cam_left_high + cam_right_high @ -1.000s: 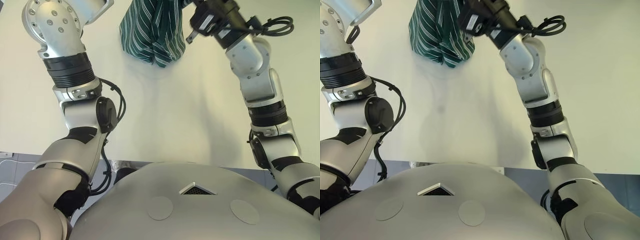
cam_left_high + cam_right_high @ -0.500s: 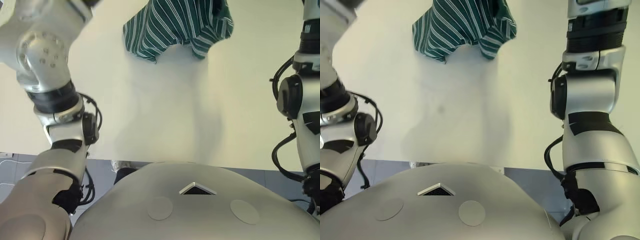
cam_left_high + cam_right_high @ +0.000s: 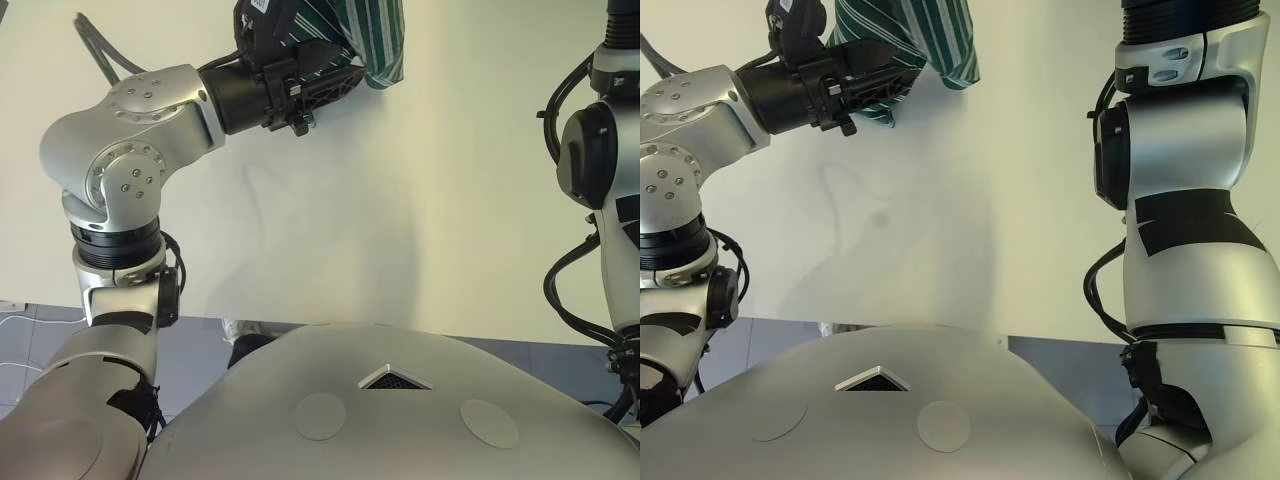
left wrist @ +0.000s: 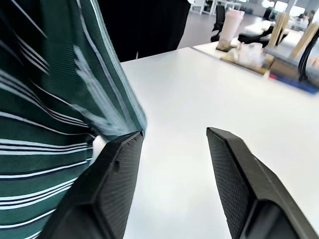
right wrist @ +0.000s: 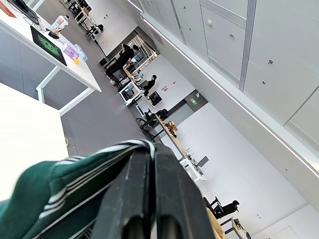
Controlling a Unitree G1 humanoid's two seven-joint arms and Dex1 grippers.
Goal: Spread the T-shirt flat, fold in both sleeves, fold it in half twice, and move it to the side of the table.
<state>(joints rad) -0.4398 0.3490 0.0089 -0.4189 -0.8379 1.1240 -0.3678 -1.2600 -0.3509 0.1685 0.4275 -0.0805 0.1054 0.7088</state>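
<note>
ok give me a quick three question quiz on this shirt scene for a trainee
1. Which gripper is shut on the T-shirt? A left, B right, C both
2. True or false: the T-shirt lies spread flat.
3. Fill in: the left gripper is ____ beside the T-shirt.

Key: 1 B, the right gripper clamps the cloth; 2 false, it hangs bunched; 3 open
</note>
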